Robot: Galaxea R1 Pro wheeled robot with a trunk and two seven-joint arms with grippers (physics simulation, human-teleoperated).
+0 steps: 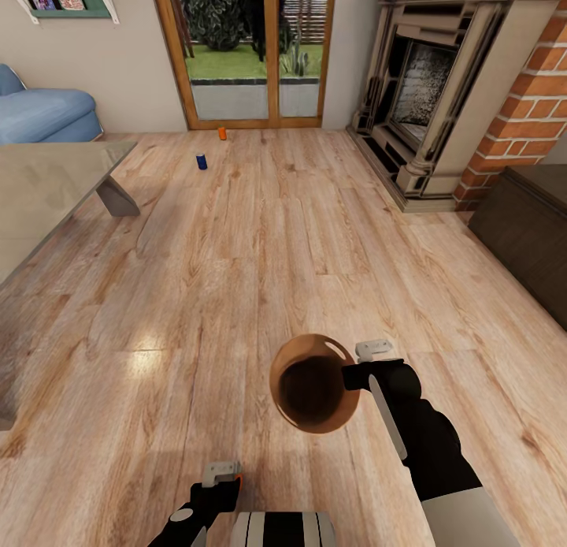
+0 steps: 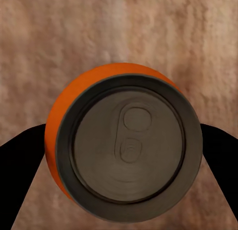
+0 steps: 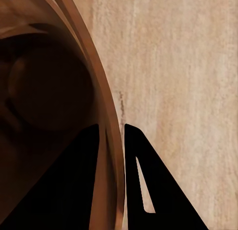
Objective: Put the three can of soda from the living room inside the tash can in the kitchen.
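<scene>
Living room, plank floor [image 1: 276,240], seen from the head camera.

- Bin [image 1: 313,382]: carried above the floor by the right gripper [image 1: 352,371]. The right wrist view shows one finger inside the rim and one outside, jaws clamped on the wall of the bin [image 3: 106,155]. Mouth faces up toward the camera; dark inside, contents cannot be told.
- Orange can, held [image 2: 124,145]: in the left gripper [image 1: 223,481], low at the robot's front. Left wrist view looks down on its grey top, a dark finger at each side, jaws closed on the can body.
- Blue can [image 1: 201,161]: upright on the floor, far ahead, between the glass table [image 1: 47,184] and the glass doors [image 1: 252,54].
- Second orange can [image 1: 223,133]: on the floor just before the doors, near the blue one.
- Sofa [image 1: 43,109] far left; fireplace [image 1: 429,82] and brick wall [image 1: 528,113] right; dark cabinet [image 1: 528,232] at right edge.

Status, by judgement: one can in hand, two left to collect, bin brought along instead of waiting in the kitchen.

Risks:
- The grip is on one thin edge of the rim; a jolt while driving could tilt or drop the bin.
- Releasing the can off-centre could hit the rim and send it rolling.
- Both grippers are occupied, so the floor cans cannot be taken until the held one is dropped.
- The table corner lies close to the path toward the cans.
</scene>
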